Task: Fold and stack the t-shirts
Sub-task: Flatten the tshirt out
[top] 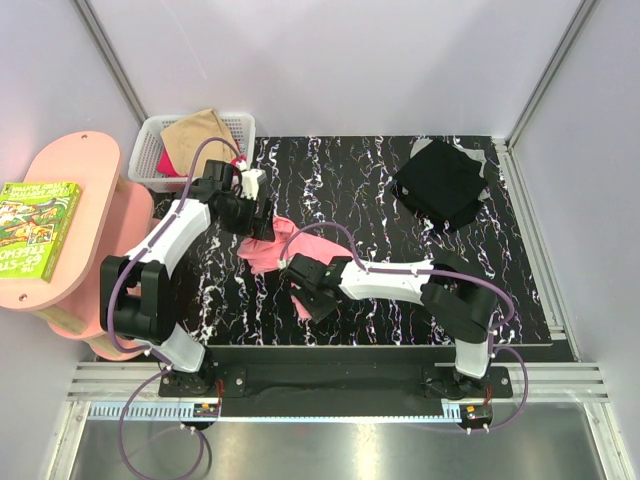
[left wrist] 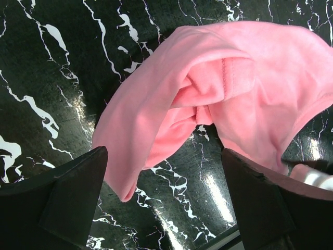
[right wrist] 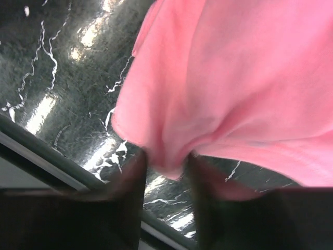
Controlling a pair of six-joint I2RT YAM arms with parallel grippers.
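on the black marbled worktop (top: 400, 250), the right end effector (right wrist: 165, 174) grips the crumpled salmon pink cloth t-shirt (right wrist: 234, 78); the left end effector (left wrist: 164, 182) hovers above it, spread apart.

We observe a black marbled table (top: 400, 290) carrying a crumpled salmon pink t-shirt (top: 262, 255) near centre-left and a folded black t-shirt (top: 440, 182) at far right.

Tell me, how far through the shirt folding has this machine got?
Early days. Done: the black cloth t-shirt lies folded at the black marbled mat's far right. In hand: the crumpled salmon pink cloth t-shirt, pinched by the right end effector, with the left end effector open above it. Left: the tan cloth t-shirt and magenta cloth t-shirt in the white plastic mesh basket; the black one is already stacked on a grey one.
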